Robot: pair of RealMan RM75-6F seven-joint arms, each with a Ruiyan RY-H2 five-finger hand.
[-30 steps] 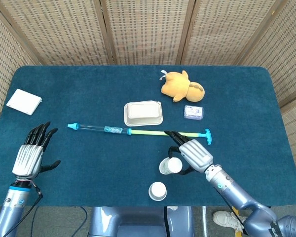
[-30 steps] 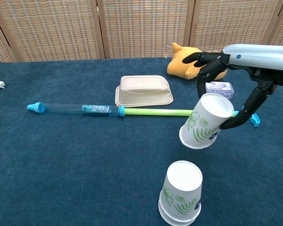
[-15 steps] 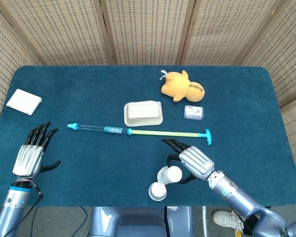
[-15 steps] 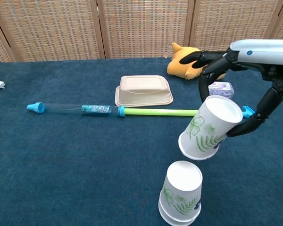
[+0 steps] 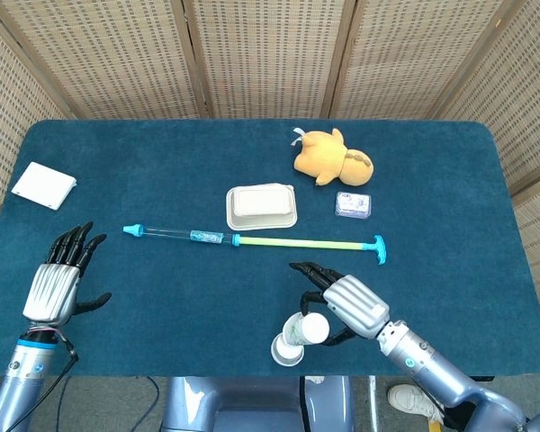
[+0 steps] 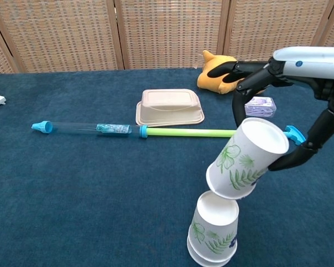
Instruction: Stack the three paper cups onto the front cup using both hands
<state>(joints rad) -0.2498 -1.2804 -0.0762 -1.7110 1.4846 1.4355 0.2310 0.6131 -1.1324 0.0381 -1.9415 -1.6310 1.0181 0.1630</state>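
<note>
An upside-down stack of paper cups with a leaf print (image 6: 212, 233) (image 5: 287, 350) stands at the table's front edge. My right hand (image 5: 349, 304) (image 6: 289, 83) holds another leaf-print paper cup (image 6: 244, 161) (image 5: 306, 329), tilted with its mouth down and to the left, just above the stack's top and slightly right of it. The cup's lower rim is very close to the stack; whether they touch I cannot tell. My left hand (image 5: 56, 281) rests open over the table's left front, holding nothing.
A long blue and green tube (image 5: 252, 239) (image 6: 156, 131) lies across the middle of the table. Behind it are a beige lidded box (image 5: 262, 207), a yellow plush toy (image 5: 333, 156) and a small blue packet (image 5: 353, 204). A white pad (image 5: 43, 185) lies at the far left.
My right hand has carried the tilted cup toward the front and slightly up, from near the tube to just above the stacked cups. The left hand has stayed still.
</note>
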